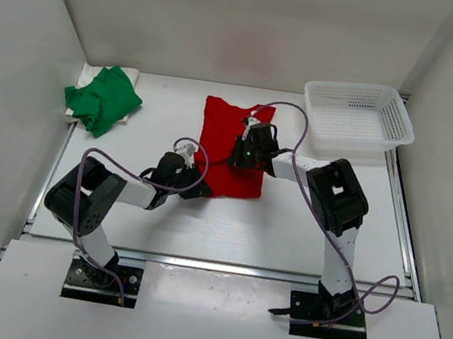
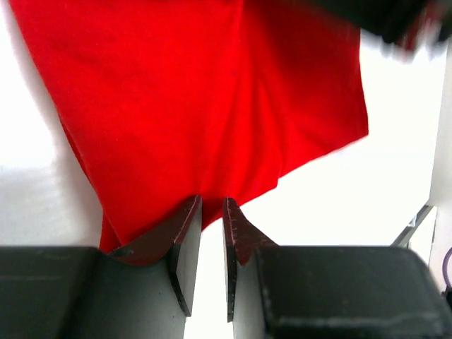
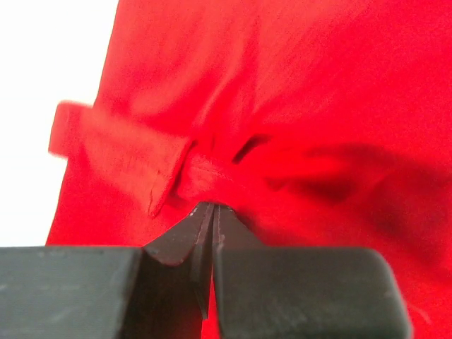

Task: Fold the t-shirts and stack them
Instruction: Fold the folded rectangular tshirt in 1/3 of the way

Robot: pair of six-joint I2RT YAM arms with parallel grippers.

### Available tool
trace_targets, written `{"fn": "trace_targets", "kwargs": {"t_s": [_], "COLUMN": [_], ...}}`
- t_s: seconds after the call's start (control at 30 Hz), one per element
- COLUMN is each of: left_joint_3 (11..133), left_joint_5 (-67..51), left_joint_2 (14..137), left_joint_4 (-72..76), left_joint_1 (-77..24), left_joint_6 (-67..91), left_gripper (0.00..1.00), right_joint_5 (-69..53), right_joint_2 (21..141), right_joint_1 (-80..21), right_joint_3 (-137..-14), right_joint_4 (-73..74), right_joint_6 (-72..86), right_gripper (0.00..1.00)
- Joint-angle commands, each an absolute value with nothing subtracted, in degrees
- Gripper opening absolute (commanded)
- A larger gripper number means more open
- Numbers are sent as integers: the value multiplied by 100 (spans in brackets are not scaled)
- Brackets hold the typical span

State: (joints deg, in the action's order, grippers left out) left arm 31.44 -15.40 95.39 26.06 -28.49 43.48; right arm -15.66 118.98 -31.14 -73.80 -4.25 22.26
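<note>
Now, far left, the bright green cloth t-shirt sits bundled on the cream-white cloth t-shirt in the back corner of the white table. That pile is well apart from the action, so no trouble there.

Moving in, the left gripper is at the near hem of the red cloth t-shirt, which lies mostly flat mid-table. Its jaws are drawn in to a narrow slit and creases fan out from the tips, but I see no cloth pinched between them. That's the first danger: on a lift or a drag that corner could be left behind.

Across the shirt, the right gripper is clamped tight on a small ridge of red cloth beside a turned-over sleeve. The risk here is that I can't tell how many layers it has nipped. A pull could drag the sleeve crooked or peel the layers apart. And if the two arms travel unevenly, the fold comes out skewed or bunched.

Far right, the white plastic mesh basket stands near the right arm, and a wide swing could nudge it.
</note>
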Motion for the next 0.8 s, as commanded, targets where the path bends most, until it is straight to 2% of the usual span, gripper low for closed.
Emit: {"fn": "trace_targets", "kwargs": {"t_s": [0.0, 0.17, 0.3, 0.4, 0.43, 0.53, 0.6, 0.67, 0.77], "left_joint_3": [2892, 2795, 2637, 2567, 2540, 2426, 2373, 2329, 2241], "left_joint_5": [-1530, -1433, -1538, -1574, -1565, -1653, -1626, -1513, -1433], "left_joint_2": [9282, 8817, 8263, 7824, 7657, 7471, 7401, 7365, 7418], "left_joint_4": [2013, 1443, 1240, 1125, 1108, 1143, 1073, 1002, 905], "left_joint_1": [-2909, -2576, -2496, -2505, -2444, -2189, -1917, -1750, -1574], "left_joint_6": [4149, 3780, 3718, 3779, 3832, 3955, 3946, 3877, 3797], "left_gripper": [30, 30, 32, 35, 36, 40, 42, 48, 54], "right_joint_5": [-940, -941, -1361, -1731, -1775, -1704, -2256, -2215, -1995], "right_joint_2": [12181, 12559, 12175, 11368, 10894, 10135, 9635, 9317, 8781], "right_joint_1": [-2787, -2523, -2347, -2320, -2381, -2549, -2470, -2461, -2452], "right_joint_3": [-8188, -9535, -9510, -8502, -7820, -6238, -5252, -4697, -3932], "right_joint_4": [-871, -54, 193, 212, 63, -816, -1499, -1652, -1696], "right_joint_6": [2180, 1961, 1951, 2012, 2117, 2609, 3170, 3287, 3392], "right_gripper": [0, 0, 0, 0, 0, 0, 0, 2, 23]}}
